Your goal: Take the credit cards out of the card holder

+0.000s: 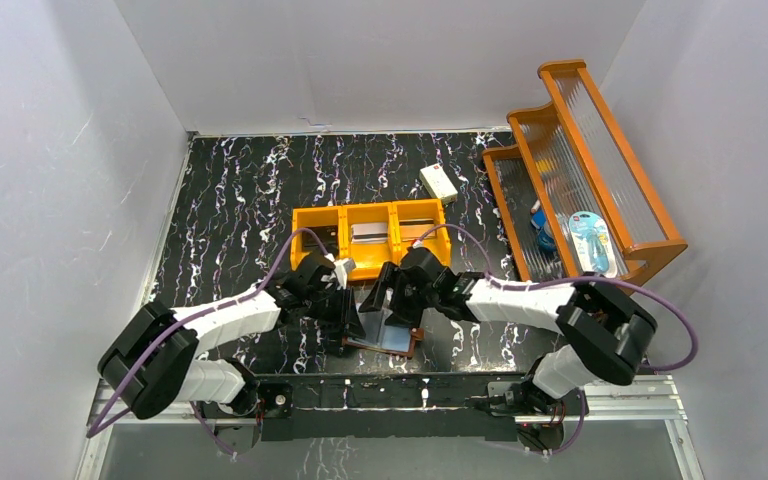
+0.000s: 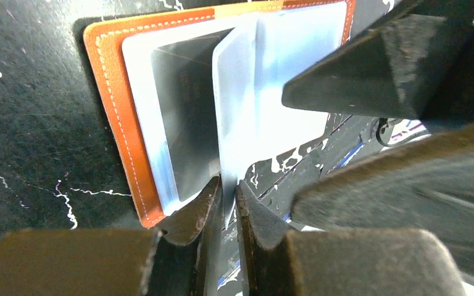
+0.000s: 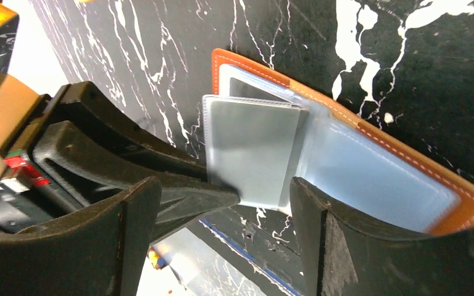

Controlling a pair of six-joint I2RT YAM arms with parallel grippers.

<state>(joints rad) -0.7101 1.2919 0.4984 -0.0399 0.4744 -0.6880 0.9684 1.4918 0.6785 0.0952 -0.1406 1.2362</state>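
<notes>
card holder (image 2: 296, 68) open, left gripper (image 2: 228, 192) pinching it

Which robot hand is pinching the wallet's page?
The left gripper: its fingers are shut on the raised sleeve. The right gripper stands wide open.

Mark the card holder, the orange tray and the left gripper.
card holder (image 3: 370, 176): right wrist view, on its pale inner face.
orange tray (image 1: 370, 207): top external view, on its far rim.
left gripper (image 2: 227, 188): left wrist view, midway between its fingertips.
</notes>
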